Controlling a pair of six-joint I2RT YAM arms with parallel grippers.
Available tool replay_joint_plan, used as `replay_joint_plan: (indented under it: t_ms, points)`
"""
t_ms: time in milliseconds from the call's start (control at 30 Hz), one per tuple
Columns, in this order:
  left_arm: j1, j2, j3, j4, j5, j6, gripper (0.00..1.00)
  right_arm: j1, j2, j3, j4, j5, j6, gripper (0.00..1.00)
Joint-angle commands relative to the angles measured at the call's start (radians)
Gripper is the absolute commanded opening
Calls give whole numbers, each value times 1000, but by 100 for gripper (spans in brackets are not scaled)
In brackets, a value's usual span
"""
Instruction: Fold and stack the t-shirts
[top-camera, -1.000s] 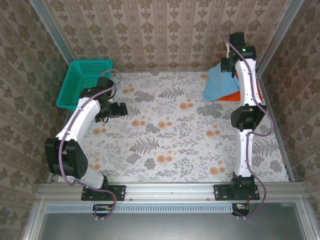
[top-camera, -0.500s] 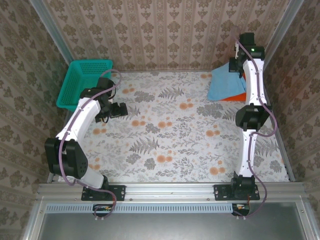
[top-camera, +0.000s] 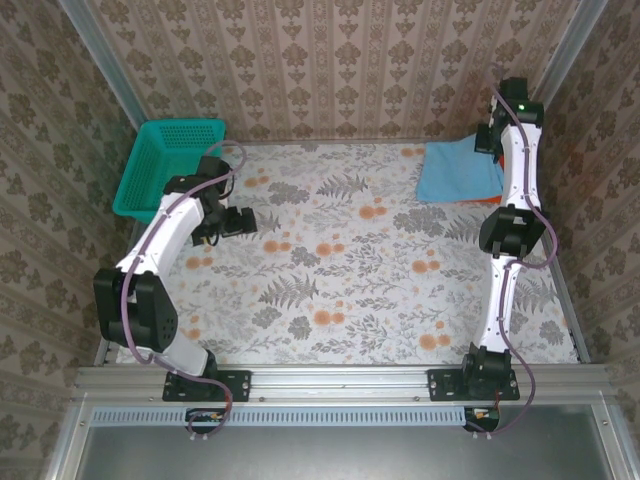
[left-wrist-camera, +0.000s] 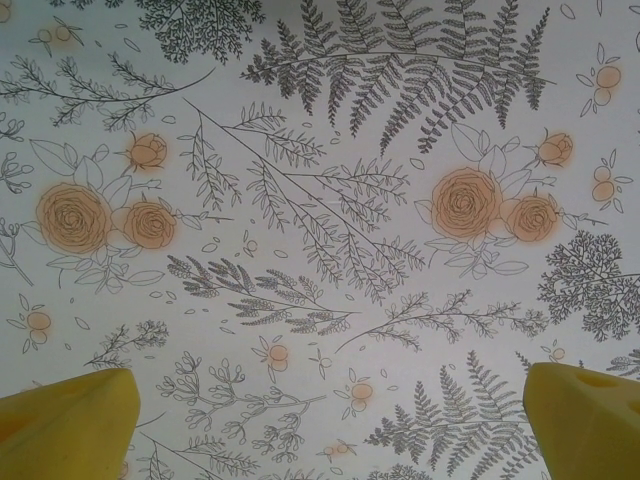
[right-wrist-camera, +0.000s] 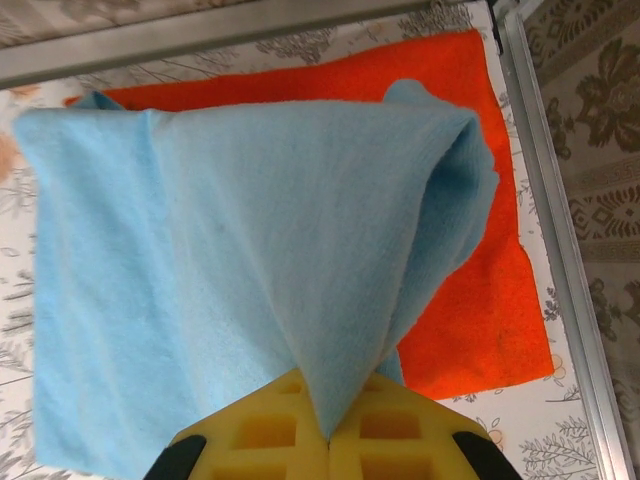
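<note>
Far right corner: the right gripper (right-wrist-camera: 328, 428) has its jaws pinched tight on a fold of the light blue t-shirt (right-wrist-camera: 230, 250). The cloth drapes away from the claw, over the orange-red t-shirt (right-wrist-camera: 480, 320) lying flat beneath. The wrist view shows that orange layer plainly, while from overhead blue covers nearly all of it. The left gripper (left-wrist-camera: 330, 420) hangs wide open and empty over the floral tablecloth (left-wrist-camera: 320, 200), near the teal basket (top-camera: 165, 165) and well apart from the shirts. I'd say the right arm does the laying down.

My right gripper (right-wrist-camera: 330, 432) pinches a fold of the light blue t-shirt (right-wrist-camera: 250, 250), so it drapes like a tent (its far end rests below). Under it the orange-red t-shirt (right-wrist-camera: 480, 300) lies flat, folded. Both sit well right of the teal basket (top-camera: 170, 165).
</note>
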Motion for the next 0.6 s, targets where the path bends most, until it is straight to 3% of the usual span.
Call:
replay_joint_plan:
  t_ms: [0, 167, 233, 333, 433, 500, 567]
  points:
    - [9, 24, 33, -22, 22, 30, 100, -24, 27, 69, 14, -3, 16, 0]
    - [10, 63, 62, -32, 30, 43, 100, -72, 61, 73, 63, -16, 21, 0]
    - [9, 75, 66, -35, 32, 46, 100, -86, 76, 73, 94, -10, 25, 8]
    - [9, 92, 73, -34, 41, 47, 100, -95, 99, 74, 134, 97, 50, 41]
    - [6, 97, 76, -33, 50, 48, 100, -104, 102, 78, 160, 169, 107, 67]
    - [3, 94, 76, -30, 54, 50, 100, -108, 93, 83, 156, 178, 165, 99]
    - [-1, 88, 79, -29, 50, 54, 100, -107, 83, 85, 142, 175, 201, 99]
